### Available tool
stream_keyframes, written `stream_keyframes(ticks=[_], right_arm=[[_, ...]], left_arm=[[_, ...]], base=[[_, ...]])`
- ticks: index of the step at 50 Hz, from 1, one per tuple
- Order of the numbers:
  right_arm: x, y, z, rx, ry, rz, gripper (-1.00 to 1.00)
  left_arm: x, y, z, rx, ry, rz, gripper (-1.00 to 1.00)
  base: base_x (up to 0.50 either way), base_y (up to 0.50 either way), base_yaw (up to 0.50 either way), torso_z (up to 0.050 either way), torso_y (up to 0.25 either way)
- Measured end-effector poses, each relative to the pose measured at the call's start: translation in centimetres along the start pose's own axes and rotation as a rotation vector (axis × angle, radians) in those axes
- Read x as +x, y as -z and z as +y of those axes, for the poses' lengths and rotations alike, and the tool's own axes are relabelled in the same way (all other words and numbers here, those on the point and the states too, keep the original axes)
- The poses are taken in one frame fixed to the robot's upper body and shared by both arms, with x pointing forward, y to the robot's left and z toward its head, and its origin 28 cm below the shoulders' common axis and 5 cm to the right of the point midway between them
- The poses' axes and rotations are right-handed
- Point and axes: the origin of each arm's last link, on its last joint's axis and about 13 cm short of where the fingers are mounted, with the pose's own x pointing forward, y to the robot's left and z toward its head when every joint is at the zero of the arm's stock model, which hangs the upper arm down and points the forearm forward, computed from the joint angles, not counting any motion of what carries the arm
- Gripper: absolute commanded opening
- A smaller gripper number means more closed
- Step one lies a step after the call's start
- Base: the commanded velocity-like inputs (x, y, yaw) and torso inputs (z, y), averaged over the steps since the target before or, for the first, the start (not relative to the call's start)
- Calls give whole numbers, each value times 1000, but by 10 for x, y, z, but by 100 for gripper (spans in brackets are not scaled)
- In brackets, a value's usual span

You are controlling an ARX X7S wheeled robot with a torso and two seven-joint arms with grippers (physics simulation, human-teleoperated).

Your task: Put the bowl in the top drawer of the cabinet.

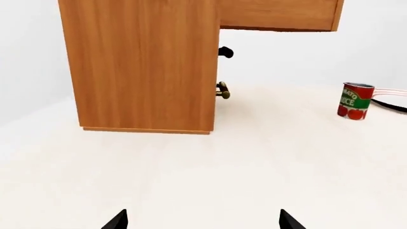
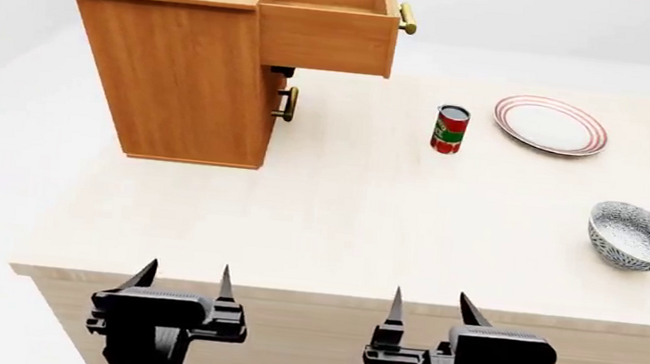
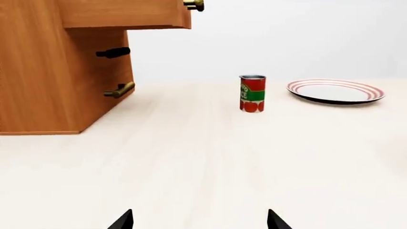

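Note:
The speckled grey-and-white bowl stands upright at the table's right edge in the head view, far from both grippers. The orange-brown cabinet stands at the back left, its top drawer pulled out, open and looking empty. The cabinet and the drawer's underside also fill the left wrist view; the right wrist view catches the drawer's corner. My left gripper and right gripper hover side by side at the table's near edge, both open and empty. Neither wrist view shows the bowl.
A red tomato sauce can stands mid-table right of the cabinet. A flat white plate with red rings lies behind it to the right. The lower drawer's brass handle sticks out under the open drawer.

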Motion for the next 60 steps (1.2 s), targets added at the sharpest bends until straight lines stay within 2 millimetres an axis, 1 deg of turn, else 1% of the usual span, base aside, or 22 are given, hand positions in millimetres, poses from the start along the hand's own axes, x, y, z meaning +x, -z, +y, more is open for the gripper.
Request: stream_keyframes(ticks=[4,8,20,27,33,42,50,54,60], right_arm=[[-1,-16,-1,0,3,-10,100],[-3,-38,-3,-6,5,-25,100],[1,-127,-13,-51,-30,-101,100],[9,-181,-21,-107,-64,-158,100],[13,-218,-29,-147,-85,-194,100],[17,-268,-40,-186,-114,-242,100],[22,-306,-47,-225,-143,-272,100],[25,-322,-50,-236,-156,-281,100],[29,-343,-54,-254,-172,-289,100]], left_arm=[[2,-19,0,-34,10,-15,100],[3,-40,-1,-74,26,-35,100],[12,-114,-2,-201,117,-129,100],[28,-163,0,-221,210,-216,100],[42,-201,2,-221,271,-276,100],[62,-249,6,-227,312,-326,100],[77,-287,9,-210,333,-371,100],[79,-304,11,-199,338,-389,100],[77,-327,15,-186,338,-411,100]], base=[[0,0,0,0,0],[0,0,0,0,0],[0,0,0,0,0],[0,0,0,0,0],[18,0,0,0,0],[122,0,0,0,0],[160,0,0,0,0],[158,0,0,0,0],[160,0,0,0,0]])
